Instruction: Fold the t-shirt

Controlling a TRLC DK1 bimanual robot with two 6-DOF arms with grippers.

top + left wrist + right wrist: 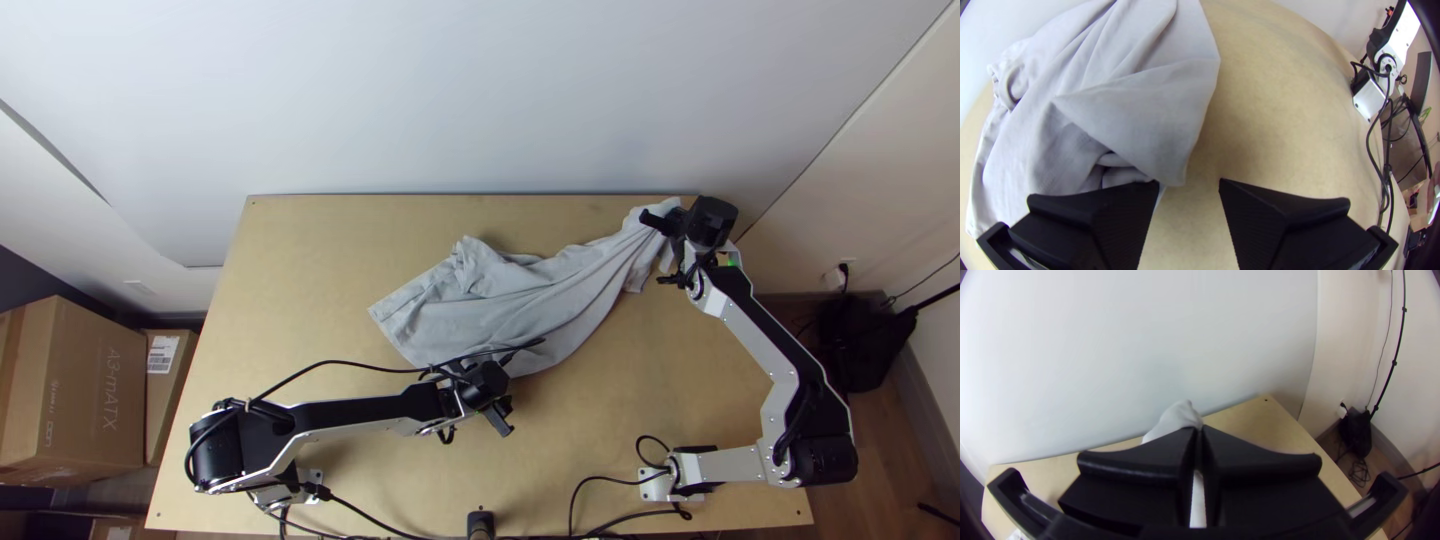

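The grey t-shirt (520, 300) lies bunched and creased, drawn out from mid-table to the far right, where my right gripper (668, 226) holds its end. In the right wrist view, that gripper (1198, 432) is shut on a bit of the cloth (1176, 418). My left gripper (506, 392) is at the shirt's near edge. In the left wrist view, the left gripper (1189, 185) stands open, with a folded-over flap of the t-shirt (1145, 115) lying by one finger and bare wood between the fingertips.
The wooden table (310, 260) meets a white wall (480, 100) at its far edge. Black cables (330, 365) run along the left arm and the near edge. Cardboard boxes (80, 390) stand beside the table at the left.
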